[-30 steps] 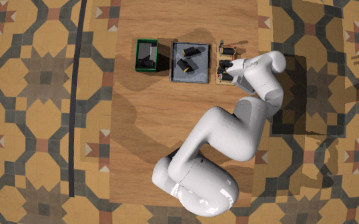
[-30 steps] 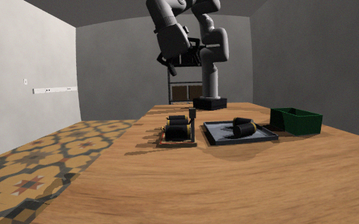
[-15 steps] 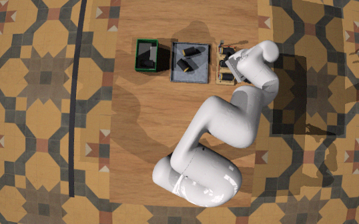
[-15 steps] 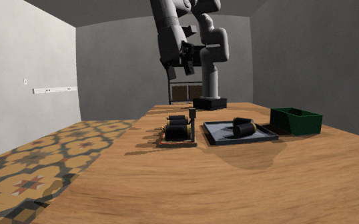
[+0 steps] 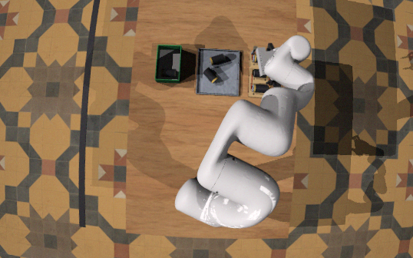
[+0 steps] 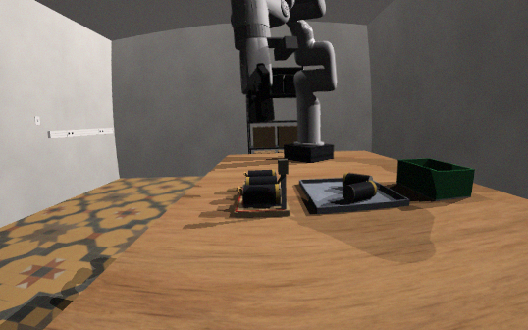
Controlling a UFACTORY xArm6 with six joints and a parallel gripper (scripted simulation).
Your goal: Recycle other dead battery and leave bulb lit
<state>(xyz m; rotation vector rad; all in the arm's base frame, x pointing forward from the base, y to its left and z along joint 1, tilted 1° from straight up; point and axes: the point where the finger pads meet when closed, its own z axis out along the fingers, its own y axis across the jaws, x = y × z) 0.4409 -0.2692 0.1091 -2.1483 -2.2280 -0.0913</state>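
Reading the top view from the left, we find the green recycling box (image 5: 168, 47) upright with one battery (image 5: 170, 72) inside. Next, the grey tray (image 5: 199, 73) carries two loose batteries (image 5: 219, 59). The holder board (image 5: 252, 73) keeps three. Above it our gripper (image 6: 265, 105) hangs with fingers spread wide, empty. The second dead cell remains unidentified; the bulb isn't discernible.

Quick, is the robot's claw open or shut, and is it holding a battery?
Gripper: open, holding nothing. It hangs high over the battery holder board.
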